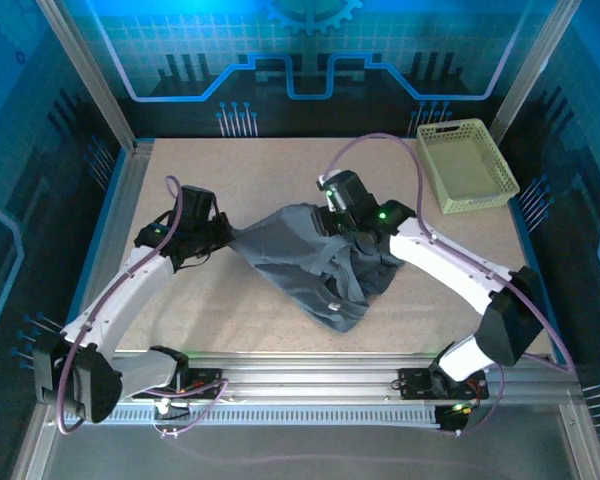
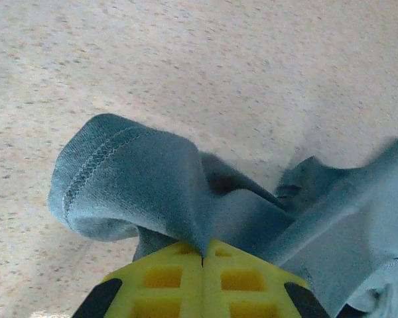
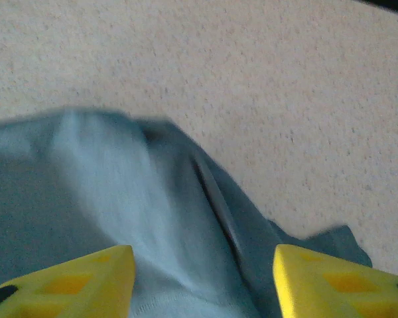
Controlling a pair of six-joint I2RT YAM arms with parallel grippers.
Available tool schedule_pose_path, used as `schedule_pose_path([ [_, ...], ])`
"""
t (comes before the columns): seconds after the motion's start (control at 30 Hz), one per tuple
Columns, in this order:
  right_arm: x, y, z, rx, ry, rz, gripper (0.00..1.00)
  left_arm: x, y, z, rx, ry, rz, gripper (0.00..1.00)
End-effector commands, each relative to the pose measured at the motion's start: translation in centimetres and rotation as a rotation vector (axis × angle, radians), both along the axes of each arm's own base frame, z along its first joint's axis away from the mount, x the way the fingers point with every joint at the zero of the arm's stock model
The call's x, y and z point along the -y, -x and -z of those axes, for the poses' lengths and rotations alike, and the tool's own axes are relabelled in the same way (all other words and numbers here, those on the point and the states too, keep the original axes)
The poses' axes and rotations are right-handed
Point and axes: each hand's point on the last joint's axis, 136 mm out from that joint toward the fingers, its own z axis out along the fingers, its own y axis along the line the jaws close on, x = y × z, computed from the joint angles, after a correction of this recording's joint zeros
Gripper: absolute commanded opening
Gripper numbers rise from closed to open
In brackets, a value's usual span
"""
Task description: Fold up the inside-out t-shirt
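The inside-out t-shirt [image 1: 310, 265] is clamped by the left tool [image 2: 202, 257]; the right tool [image 3: 202, 258], held parted above the fabric, should be closed on an opposite edge before spreading.

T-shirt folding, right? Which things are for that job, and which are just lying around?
For the job:
- the grey t-shirt, bunched in a heap
- the left gripper, shut on the shirt's cloth
- the right gripper, open over the shirt

Just lying about:
- the yellow-green basket, standing apart at the far right
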Motion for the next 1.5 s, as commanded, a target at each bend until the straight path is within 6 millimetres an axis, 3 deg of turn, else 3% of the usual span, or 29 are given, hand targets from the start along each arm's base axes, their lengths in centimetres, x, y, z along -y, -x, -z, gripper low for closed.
schedule_pose_path([
  [0.0, 2.4, 3.0, 1.2, -0.057, -0.020, 0.014, 0.70, -1.3, 0.5, 1.9, -0.050, -0.045, -0.005, 0.00],
  [0.23, 4.1, 10.8, 8.1, -0.285, -0.113, 0.005, 0.72, -2.1, 0.8, 3.8, -0.085, -0.062, -0.026, 0.00],
  [0.37, 3.3, 13.5, 10.7, -0.369, -0.174, -0.005, 0.70, -2.2, 0.7, 4.3, -0.089, -0.054, -0.036, 0.00],
  [0.43, 2.9, 14.0, 11.6, -0.381, -0.158, -0.004, 0.69, -2.1, 0.5, 4.3, -0.086, -0.049, -0.039, 0.00],
  [0.57, 4.3, 13.4, 13.1, -0.376, -0.068, 0.071, 0.62, -1.9, 0.2, 3.8, -0.079, -0.037, -0.035, 0.00],
  [0.67, 4.6, 13.0, 13.5, -0.371, -0.026, 0.081, 0.49, -1.9, 0.3, 3.6, -0.076, -0.041, -0.034, 0.00],
  [0.8, 5.2, 12.4, 12.8, -0.348, 0.026, 0.099, 0.20, -2.3, 0.4, 3.2, -0.065, -0.052, -0.048, 0.00],
  [0.9, 6.7, 11.6, 9.8, -0.275, 0.093, 0.136, 0.00, -2.7, 0.4, 2.4, -0.043, -0.051, -0.071, 0.00],
  [0.97, 8.7, 10.8, 5.9, -0.183, 0.164, 0.176, 0.00, -3.2, 0.1, 0.7, -0.006, -0.044, -0.091, 0.00],
  [1.03, 11.3, 10.0, 0.6, -0.058, 0.254, 0.219, 0.00, -3.9, -0.4, -2.2, 0.071, -0.047, -0.106, 0.00],
  [1.13, 15.1, 9.2, -8.6, 0.147, 0.340, 0.287, 0.00, -5.2, -0.7, -8.8, 0.261, -0.044, -0.149, 0.00],
  [1.2, 16.2, 9.2, -14.2, 0.256, 0.332, 0.299, 0.00, -5.7, -0.1, -13.3, 0.395, -0.013, -0.180, 0.00],
  [1.27, 15.8, 9.0, -17.8, 0.322, 0.282, 0.277, 0.00, -5.8, 0.9, -16.6, 0.503, 0.033, -0.202, 0.00],
  [1.3, 15.2, 8.9, -19.2, 0.350, 0.255, 0.260, 0.00, -5.9, 1.3, -17.8, 0.554, 0.059, -0.214, 0.00],
  [1.37, 13.3, 8.3, -20.3, 0.379, 0.222, 0.219, 0.00, -6.3, 1.7, -18.4, 0.599, 0.068, -0.236, 0.00],
  [1.47, 9.1, 7.0, -18.5, 0.342, 0.202, 0.138, 0.00, -8.0, 1.3, -14.7, 0.462, -0.031, -0.310, 0.00],
])
